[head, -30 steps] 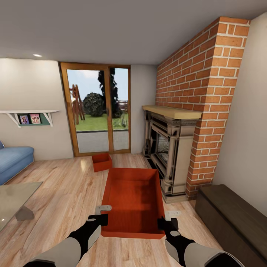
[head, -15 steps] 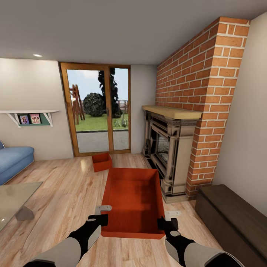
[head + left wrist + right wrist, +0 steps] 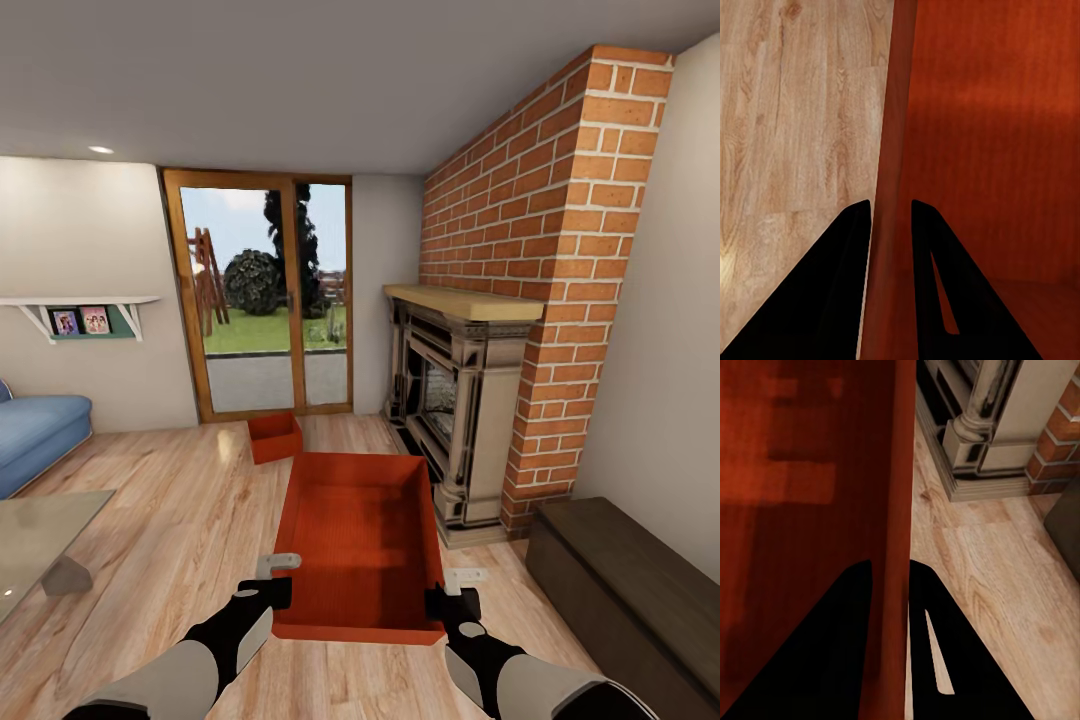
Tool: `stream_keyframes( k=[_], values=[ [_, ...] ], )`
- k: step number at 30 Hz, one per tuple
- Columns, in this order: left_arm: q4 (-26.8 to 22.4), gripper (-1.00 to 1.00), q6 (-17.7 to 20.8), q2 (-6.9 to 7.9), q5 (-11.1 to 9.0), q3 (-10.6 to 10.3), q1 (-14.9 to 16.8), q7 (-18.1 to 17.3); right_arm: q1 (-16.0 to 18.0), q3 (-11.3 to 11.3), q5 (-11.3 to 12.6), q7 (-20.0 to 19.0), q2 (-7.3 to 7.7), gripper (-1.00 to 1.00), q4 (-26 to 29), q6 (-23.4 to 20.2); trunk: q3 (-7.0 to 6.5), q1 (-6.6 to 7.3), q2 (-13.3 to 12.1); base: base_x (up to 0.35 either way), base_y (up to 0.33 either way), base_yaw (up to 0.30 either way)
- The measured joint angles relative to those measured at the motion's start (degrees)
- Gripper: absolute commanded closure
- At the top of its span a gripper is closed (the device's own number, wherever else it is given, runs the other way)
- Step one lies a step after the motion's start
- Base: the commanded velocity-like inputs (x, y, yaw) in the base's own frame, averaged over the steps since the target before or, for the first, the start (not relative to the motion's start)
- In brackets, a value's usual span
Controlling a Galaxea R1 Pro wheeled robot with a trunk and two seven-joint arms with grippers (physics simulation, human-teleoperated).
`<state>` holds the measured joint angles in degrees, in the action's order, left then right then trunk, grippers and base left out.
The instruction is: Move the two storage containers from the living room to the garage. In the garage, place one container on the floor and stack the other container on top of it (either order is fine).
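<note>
One orange-red storage container (image 3: 360, 535) is right in front of me in the head view, held by its two long walls. My left gripper (image 3: 272, 588) is shut on its left wall, my right gripper (image 3: 452, 592) on its right wall. In the left wrist view the gripper (image 3: 891, 217) has its black fingers either side of the container's wall (image 3: 894, 112). The right wrist view shows my right gripper (image 3: 891, 574) clamping the container's wall (image 3: 894, 472) the same way. The other storage container (image 3: 274, 437) sits on the living room's wood planks near the glass doors.
A fireplace (image 3: 450, 420) in a brick chimney (image 3: 540, 250) stands close on the right, and a dark low cabinet (image 3: 630, 590) lies along the right wall. A glass coffee table (image 3: 40, 540) and a blue sofa (image 3: 35, 435) are on the left. Glass doors (image 3: 265, 300) face me.
</note>
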<state>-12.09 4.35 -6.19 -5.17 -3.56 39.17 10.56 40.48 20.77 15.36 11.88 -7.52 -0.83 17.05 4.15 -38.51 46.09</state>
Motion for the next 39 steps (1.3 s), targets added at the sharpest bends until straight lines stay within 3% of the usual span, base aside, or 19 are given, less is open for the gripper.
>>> stream_keyframes(
  k=[17,30,39],
  values=[
    [-0.1,1.00,0.0,0.00,0.1,0.0,0.0,0.0,0.0,0.0,0.1,0.0,-0.01,1.00,0.0,0.1,-0.69,0.00,0.0,0.000,0.000,0.213],
    [0.0,1.00,0.0,-0.01,0.0,0.0,0.0,0.0,0.0,0.2,0.3,-0.1,0.00,1.00,0.0,0.0,-0.85,0.00,0.0,0.000,0.000,0.037],
    [0.0,1.00,0.0,0.00,0.0,0.0,0.0,0.0,0.0,0.2,0.2,0.0,-0.01,1.00,0.0,-0.1,-0.85,0.00,0.0,0.000,0.000,0.216]
  ],
)
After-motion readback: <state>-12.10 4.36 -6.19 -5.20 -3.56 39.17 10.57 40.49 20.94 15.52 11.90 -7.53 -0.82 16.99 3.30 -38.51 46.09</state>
